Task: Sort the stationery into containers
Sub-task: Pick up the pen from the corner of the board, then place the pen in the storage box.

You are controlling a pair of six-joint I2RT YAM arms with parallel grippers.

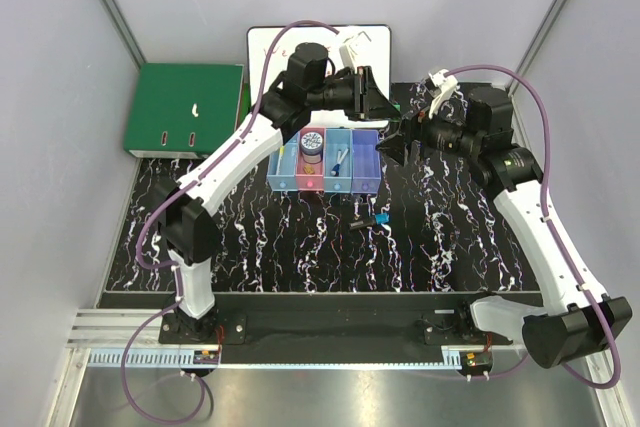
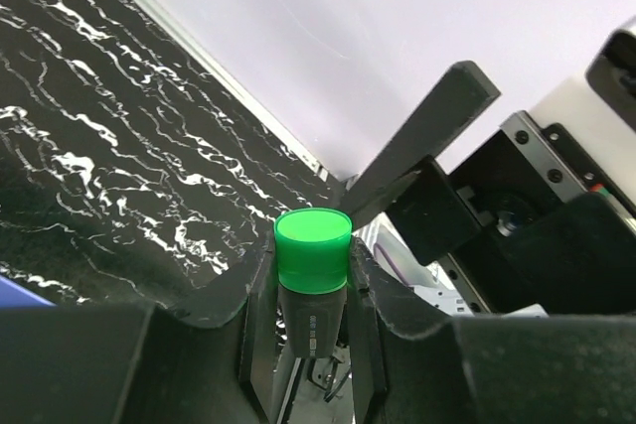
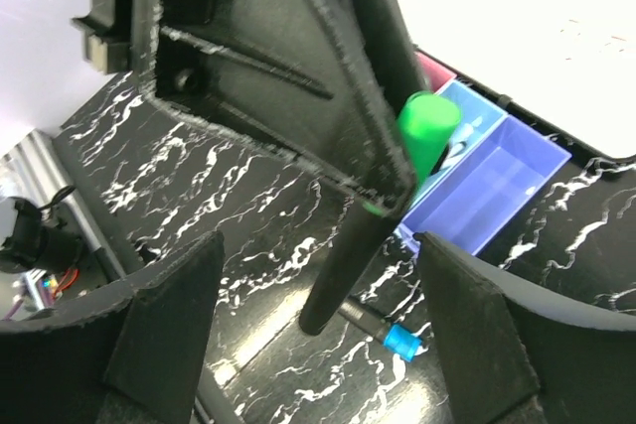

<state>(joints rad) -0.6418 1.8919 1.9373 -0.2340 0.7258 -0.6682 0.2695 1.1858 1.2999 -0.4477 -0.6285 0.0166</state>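
My left gripper (image 2: 311, 280) is shut on a black marker with a green cap (image 2: 312, 241), held above the table behind the containers (image 1: 325, 179). In the right wrist view the same marker (image 3: 427, 132) slants down from the left gripper's fingers (image 3: 328, 96), with the purple bin (image 3: 497, 181) behind it. My right gripper (image 3: 318, 285) stands open right in front of the marker, one finger on each side and not touching it. A black pen with a blue cap (image 3: 399, 338) lies on the table below. From above, the right gripper (image 1: 388, 147) faces the left gripper (image 1: 372, 95).
The four bins stand in a row; a blue-white cylinder (image 1: 313, 143) sits in the pink one and a blue pen (image 1: 340, 159) in the third. A whiteboard (image 1: 320, 45) leans at the back. A green binder (image 1: 185, 107) lies at the back left.
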